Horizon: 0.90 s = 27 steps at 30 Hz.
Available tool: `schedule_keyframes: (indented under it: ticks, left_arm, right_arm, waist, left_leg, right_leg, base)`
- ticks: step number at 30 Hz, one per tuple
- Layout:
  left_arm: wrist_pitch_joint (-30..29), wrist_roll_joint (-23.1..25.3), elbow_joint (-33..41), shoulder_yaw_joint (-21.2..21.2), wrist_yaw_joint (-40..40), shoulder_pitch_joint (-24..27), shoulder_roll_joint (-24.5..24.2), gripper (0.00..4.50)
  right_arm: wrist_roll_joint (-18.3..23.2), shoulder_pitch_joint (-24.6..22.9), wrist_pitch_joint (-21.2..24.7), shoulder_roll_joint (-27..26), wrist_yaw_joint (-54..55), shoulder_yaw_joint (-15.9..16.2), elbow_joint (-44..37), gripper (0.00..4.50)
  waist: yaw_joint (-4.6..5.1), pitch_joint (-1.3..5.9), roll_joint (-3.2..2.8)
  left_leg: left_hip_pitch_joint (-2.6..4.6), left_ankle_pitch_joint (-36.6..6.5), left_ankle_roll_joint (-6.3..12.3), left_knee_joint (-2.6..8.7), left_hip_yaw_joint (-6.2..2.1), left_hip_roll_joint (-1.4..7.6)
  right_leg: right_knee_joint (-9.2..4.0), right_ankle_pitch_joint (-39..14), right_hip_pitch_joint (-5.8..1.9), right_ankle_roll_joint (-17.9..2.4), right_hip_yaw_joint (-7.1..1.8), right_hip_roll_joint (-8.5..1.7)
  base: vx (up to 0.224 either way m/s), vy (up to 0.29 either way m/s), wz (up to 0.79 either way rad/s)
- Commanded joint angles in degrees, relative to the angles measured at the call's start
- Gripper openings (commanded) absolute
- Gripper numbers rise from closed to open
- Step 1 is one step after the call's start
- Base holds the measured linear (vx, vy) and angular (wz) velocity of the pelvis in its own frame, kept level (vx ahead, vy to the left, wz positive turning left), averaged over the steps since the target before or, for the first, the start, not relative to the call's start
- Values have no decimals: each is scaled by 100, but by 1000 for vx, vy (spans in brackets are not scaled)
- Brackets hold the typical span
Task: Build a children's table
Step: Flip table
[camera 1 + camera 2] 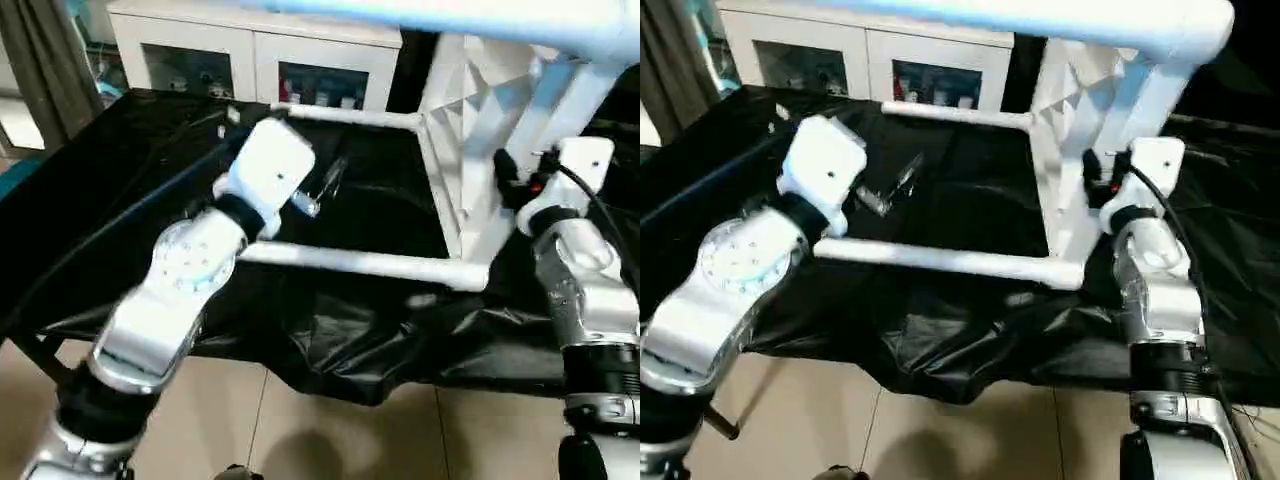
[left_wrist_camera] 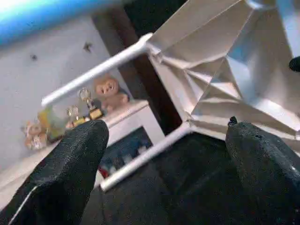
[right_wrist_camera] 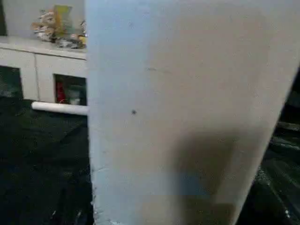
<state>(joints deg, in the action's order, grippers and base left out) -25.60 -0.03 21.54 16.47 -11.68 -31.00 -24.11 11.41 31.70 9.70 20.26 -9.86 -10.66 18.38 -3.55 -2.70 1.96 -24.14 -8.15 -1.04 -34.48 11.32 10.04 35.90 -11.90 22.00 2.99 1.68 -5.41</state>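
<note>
Up on the black cloth [image 1: 330, 340] my right pincer [image 1: 515, 180] is half-closed around a table [image 1: 470, 130] leg while my left pincer [image 2: 164, 154] hangs wide open, empty. If that one-sided hold slips, I reckon the tipped table could roll over.

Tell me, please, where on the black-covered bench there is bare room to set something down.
The black cover lies bare between the two table legs lying level, the far leg and the near leg. A strip also lies free in front of the near leg. It is crowded at the tabletop, where the right gripper works.
</note>
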Motion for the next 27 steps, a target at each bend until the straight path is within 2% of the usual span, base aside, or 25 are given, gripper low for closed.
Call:
schedule_keyframes:
  ticks: [1,2,4,7,8,9,10,12,14,16,17,20,25,27]
  left_arm:
    - [123,192,12,126,-201,-203,-91,450]
    - [123,192,12,126,-201,-203,-91,450]
    - [279,437,39,402,-484,-381,-276,450]
    - [443,673,78,551,-616,-459,-364,450]
    - [527,758,83,555,-593,-475,-362,450]
    - [593,766,87,536,-589,-493,-343,450]
    - [672,775,89,511,-569,-511,-326,450]
    - [810,798,89,469,-546,-536,-303,450]
    - [887,829,102,455,-569,-556,-307,450]
    - [846,901,144,485,-665,-582,-366,450]
    - [827,940,146,471,-670,-630,-369,450]
    - [1019,1219,48,344,-508,-878,-301,450]
    - [1358,1619,-114,206,-182,-1242,-280,450]
    - [1567,1837,-163,98,76,-1375,-288,450]
  right_arm:
    - [-123,-16,273,130,-315,287,42,193]
    - [-123,-16,273,130,-315,287,42,193]
    - [-513,-25,233,168,-280,641,74,193]
    - [-801,-84,207,138,-246,872,60,193]
    - [-775,-126,208,81,-258,884,28,193]
    - [-716,-169,227,24,-276,875,-9,228]
    - [-669,-212,253,-18,-311,887,-45,228]
    - [-656,-270,288,-47,-324,925,-89,271]
    - [-720,-313,304,-46,-277,973,-116,277]
    - [-816,-354,298,-46,-203,1013,-105,300]
    - [-829,-368,279,-43,-198,1021,-121,300]
    - [-874,-412,167,-44,-217,988,-220,300]
    - [-917,-544,118,-8,-173,914,-373,300]
    - [-891,-765,-113,-26,-115,864,-584,300]
  waist:
    - [-23,367,-8]
    - [-24,364,-6]
    - [-20,362,-16]
    - [6,353,-16]
    - [16,356,-23]
    - [24,361,-22]
    - [23,360,-26]
    - [30,363,-17]
    - [36,358,-26]
    - [53,357,-10]
    - [52,359,7]
    - [32,373,-5]
    - [6,363,10]
    - [-20,368,7]
  left_leg:
    - [245,-2010,-502,439,-156,235]
    - [243,-1994,-494,441,-157,234]
    - [221,-1908,-498,441,-158,233]
    - [222,-1937,-544,444,-157,235]
    - [225,-2012,-539,444,-159,235]
    - [227,-2040,-524,442,-159,236]
    - [226,-2033,-527,445,-161,238]
    - [227,-1996,-521,449,-161,245]
    - [228,-2018,-530,452,-165,241]
    - [230,-2094,-534,451,-161,242]
    - [230,-2101,-520,443,-155,241]
    - [224,-1930,-470,434,-153,254]
    - [217,-1869,-439,421,-143,247]
    - [218,-1768,-410,417,-141,250]
  right_leg:
    - [-457,-1223,-36,-725,-114,-186]
    - [-457,-1214,-40,-747,-114,-189]
    - [-457,-1204,-55,-777,-114,-197]
    - [-453,-1278,-54,-811,-113,-199]
    - [-460,-1343,-56,-811,-120,-203]
    - [-462,-1359,-55,-807,-123,-204]
    - [-461,-1350,-57,-810,-122,-205]
    - [-453,-1255,-57,-835,-121,-195]
    - [-452,-1274,-58,-861,-112,-193]
    - [-464,-1356,-45,-873,-116,-194]
    - [-468,-1370,-42,-874,-121,-196]
    - [-446,-1199,-41,-860,-128,-195]
    - [-448,-1159,-40,-826,-133,-198]
    - [-443,-1032,-46,-802,-135,-194]
  base:
    - [0,0,0]
    - [0,0,0]
    - [0,0,0]
    - [0,0,0]
    - [0,0,0]
    - [0,0,0]
    - [0,0,0]
    - [0,0,0]
    - [0,0,0]
    - [0,0,0]
    - [0,0,0]
    - [0,0,0]
    - [0,0,0]
    - [0,0,0]
